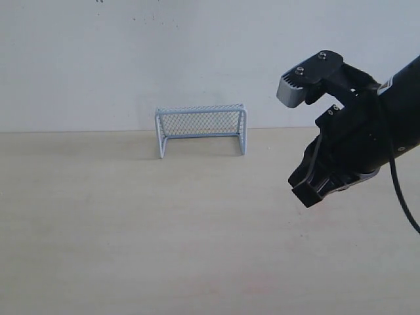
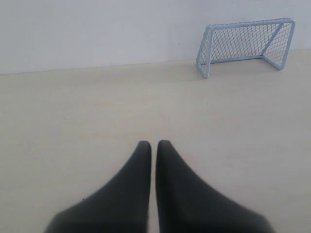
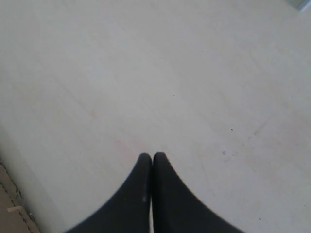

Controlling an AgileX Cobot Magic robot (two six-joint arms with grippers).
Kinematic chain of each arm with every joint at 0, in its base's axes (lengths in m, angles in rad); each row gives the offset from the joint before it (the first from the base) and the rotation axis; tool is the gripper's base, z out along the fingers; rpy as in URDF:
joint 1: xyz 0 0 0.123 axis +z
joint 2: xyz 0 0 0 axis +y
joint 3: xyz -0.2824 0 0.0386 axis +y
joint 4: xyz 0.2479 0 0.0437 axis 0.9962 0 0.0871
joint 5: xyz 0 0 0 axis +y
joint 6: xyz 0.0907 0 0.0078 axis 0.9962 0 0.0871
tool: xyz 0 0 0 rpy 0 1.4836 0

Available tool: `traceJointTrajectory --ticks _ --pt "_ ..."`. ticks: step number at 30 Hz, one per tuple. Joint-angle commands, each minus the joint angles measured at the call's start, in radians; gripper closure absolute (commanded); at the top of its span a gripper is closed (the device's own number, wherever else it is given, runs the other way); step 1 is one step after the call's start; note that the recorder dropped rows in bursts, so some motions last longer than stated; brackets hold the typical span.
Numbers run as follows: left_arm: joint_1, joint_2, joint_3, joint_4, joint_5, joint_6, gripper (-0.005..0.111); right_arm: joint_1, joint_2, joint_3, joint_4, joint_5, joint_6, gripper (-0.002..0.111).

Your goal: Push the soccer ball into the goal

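The goal (image 1: 200, 128), a small pale blue frame with mesh netting, stands on the light wooden table by the back wall, its mouth facing forward. It also shows in the left wrist view as the goal (image 2: 248, 46), well beyond the left gripper (image 2: 153, 144), which is shut on nothing. My right gripper (image 1: 307, 195) hangs above the table to the right of the goal and nearer the front, pointing down and left. In its own view the right gripper (image 3: 152, 156) is shut and empty over bare tabletop. The soccer ball is not visible in any view.
The white wall (image 1: 131, 59) runs behind the table (image 1: 131, 216) close to the goal's back. The table's edge (image 3: 12, 191) shows in a corner of the right wrist view, with floor past it. The left arm is out of the exterior view.
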Motion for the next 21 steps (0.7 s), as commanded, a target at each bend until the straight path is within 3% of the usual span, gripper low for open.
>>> traceJointTrajectory --ticks 1,7,11,21 --pt "0.003 -0.003 0.003 0.001 -0.001 0.002 0.102 -0.001 -0.015 0.004 0.010 -0.001 0.026 0.109" --pt "0.003 -0.003 0.003 0.001 -0.001 0.002 0.102 -0.001 -0.103 0.004 0.018 -0.026 0.051 0.109" --pt "0.003 -0.003 0.003 0.001 -0.001 0.002 0.102 -0.001 -0.218 0.049 0.085 -0.180 0.070 0.109" --pt "0.003 -0.003 0.003 0.001 -0.001 0.002 0.102 -0.001 -0.564 0.464 0.219 -0.665 0.078 0.109"
